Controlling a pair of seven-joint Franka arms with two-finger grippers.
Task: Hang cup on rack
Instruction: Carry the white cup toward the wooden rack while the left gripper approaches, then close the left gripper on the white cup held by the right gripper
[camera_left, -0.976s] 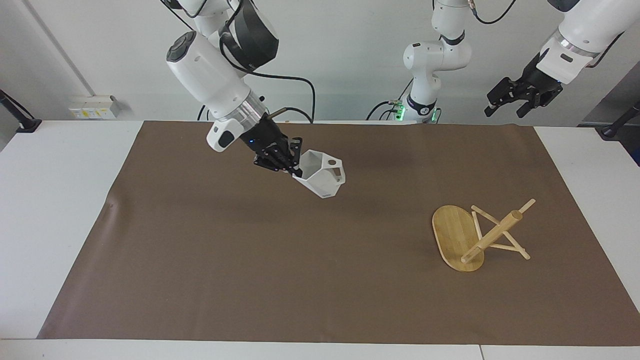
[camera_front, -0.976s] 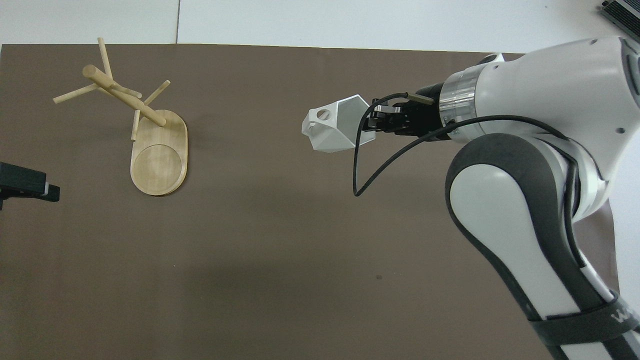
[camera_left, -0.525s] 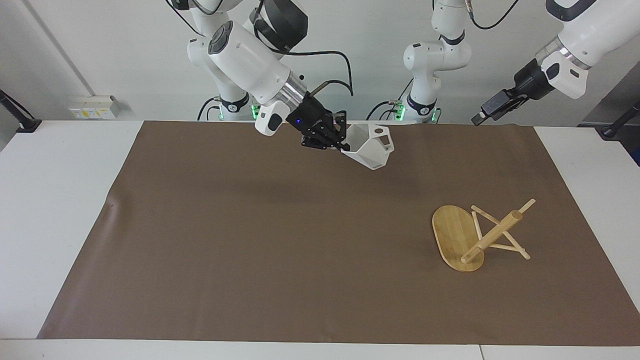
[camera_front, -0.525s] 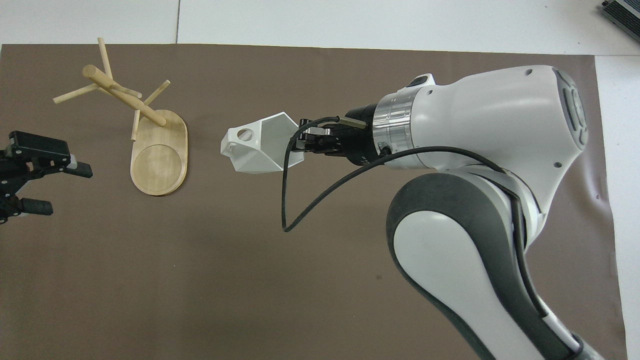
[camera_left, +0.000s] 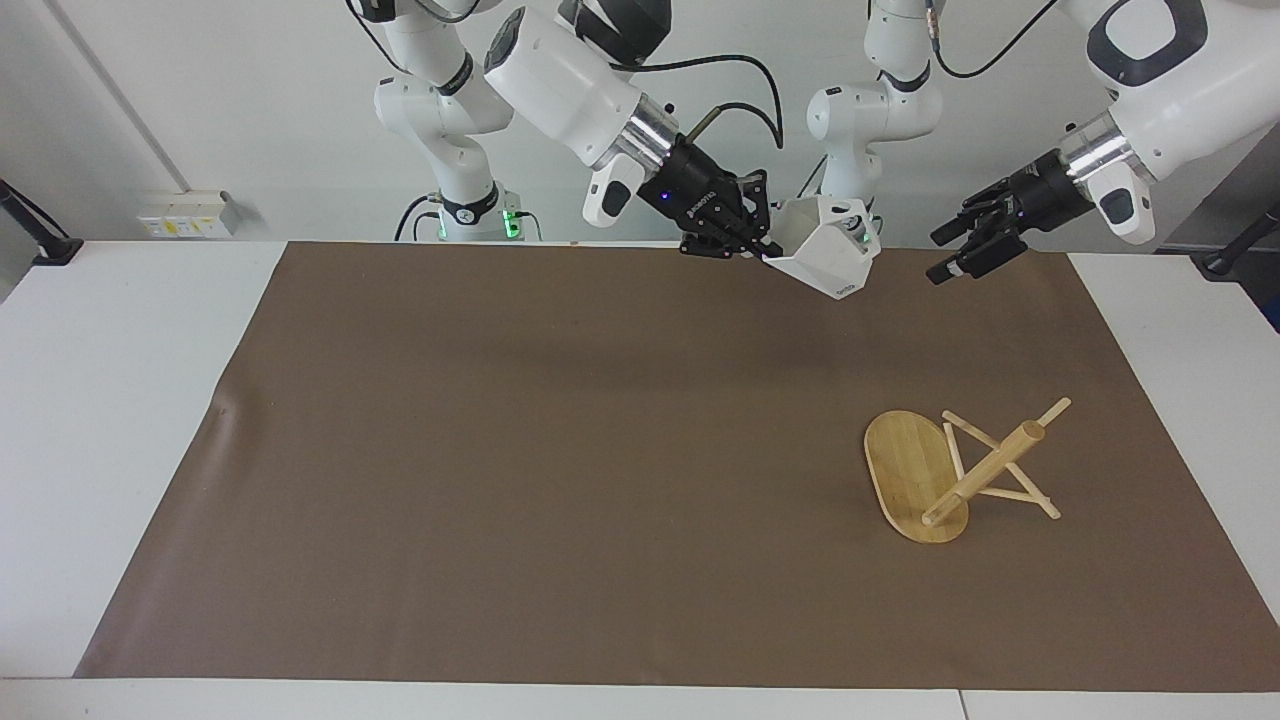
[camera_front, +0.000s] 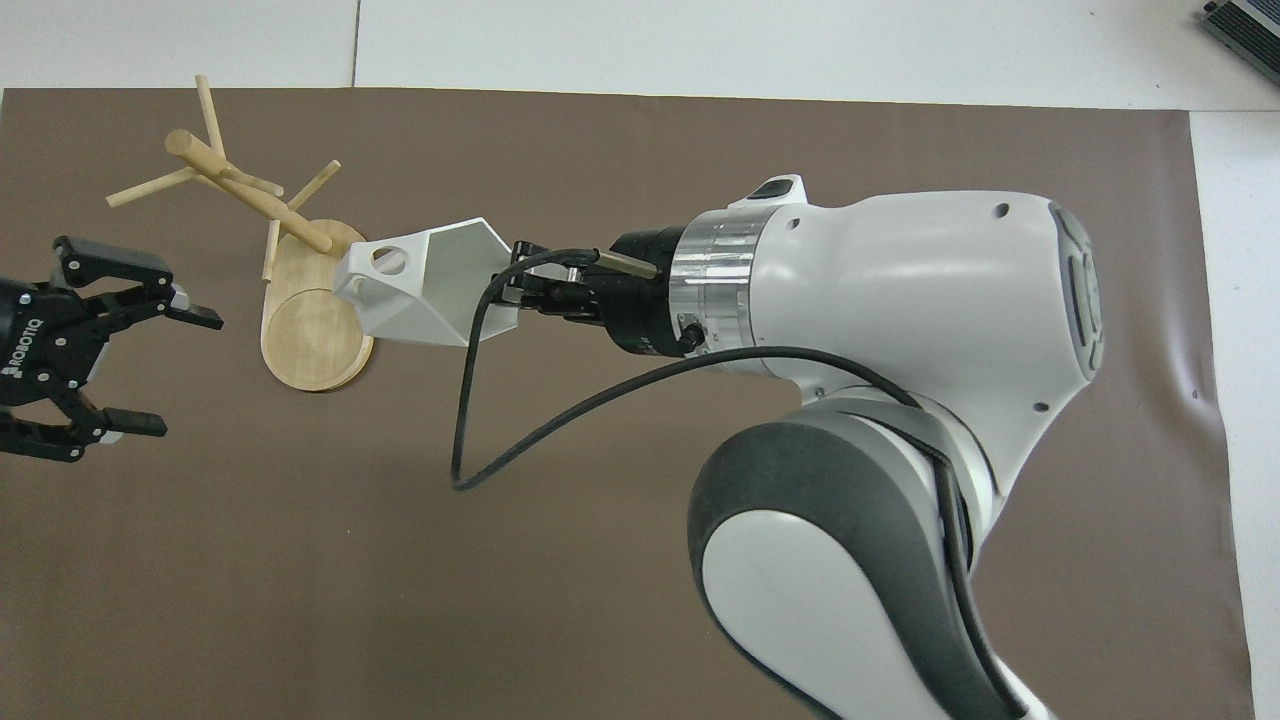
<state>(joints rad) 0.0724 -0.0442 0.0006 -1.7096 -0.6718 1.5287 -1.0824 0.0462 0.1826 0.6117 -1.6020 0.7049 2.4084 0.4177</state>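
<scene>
Bamboo rack (camera_left: 940, 478): one is counted, standing upright on the brown mat (camera_left: 500, 480) toward the left arm's end of the tabletop, its oval base flat on the mat and the pegs up in the air
White cup (camera_left: 825, 256): one is counted, held in the air, mouth tilted, its pierced handle turned toward the left arm
Right gripper (camera_left: 762, 252): its jaws are clamped on the cup's rim wall
Left gripper (camera_left: 968, 250): its jaws are spread apart and empty; it is raised beside the cup, not touching it
Change: within the last few seconds the cup has been carried up and across the mat toward the left arm's end, and the left gripper has been swung in to face it
Meaning: a handover, or a hanging of the cup on the rack, is judged likely; nothing is hung yet, since the cup is still held
Arms: two are counted
</scene>
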